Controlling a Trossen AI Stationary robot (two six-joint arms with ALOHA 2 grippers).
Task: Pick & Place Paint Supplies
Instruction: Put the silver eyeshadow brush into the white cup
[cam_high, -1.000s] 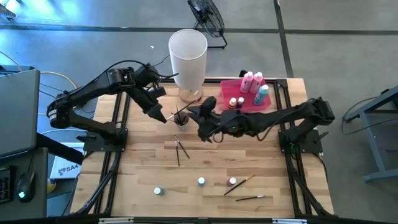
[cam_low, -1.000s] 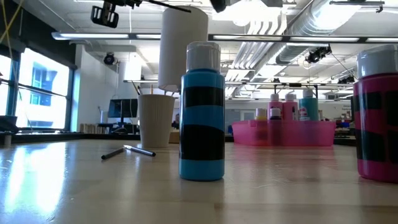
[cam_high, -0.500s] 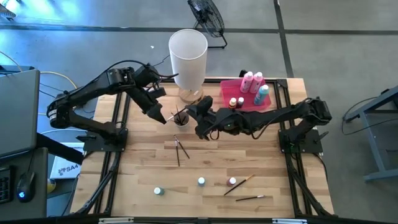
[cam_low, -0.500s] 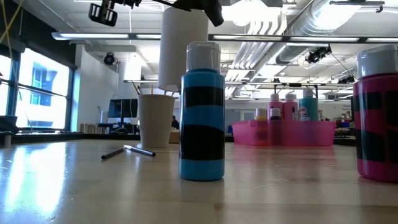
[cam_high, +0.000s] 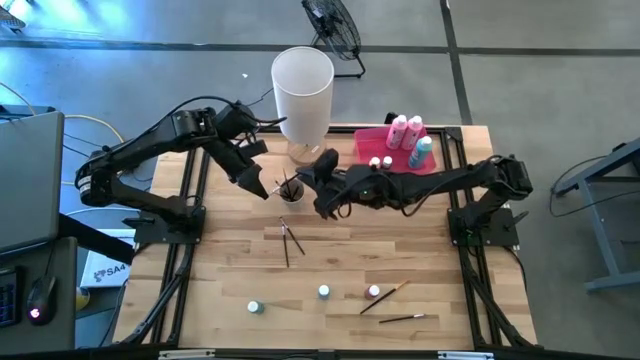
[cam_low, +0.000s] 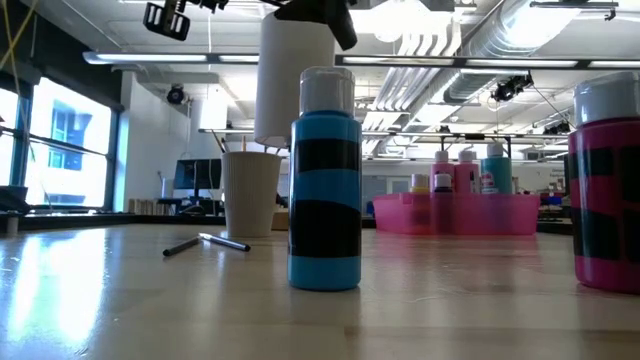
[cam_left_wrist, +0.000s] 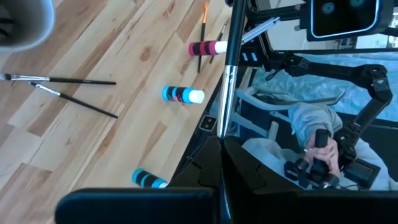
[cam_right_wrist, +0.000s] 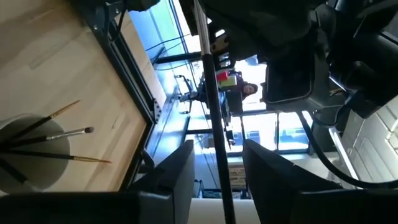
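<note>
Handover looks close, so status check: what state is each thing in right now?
Left gripper: shut on thin dark-handled paintbrush.
Right gripper: open, fingers astride that paintbrush.
Paper cup: upright, holding brushes.
Blue-labelled paint bottle: upright, capped.
Pink plastic tray: holding upright bottles.

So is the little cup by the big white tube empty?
No. The cup holds several paintbrushes; their bristle ends stick out over its rim.
</note>
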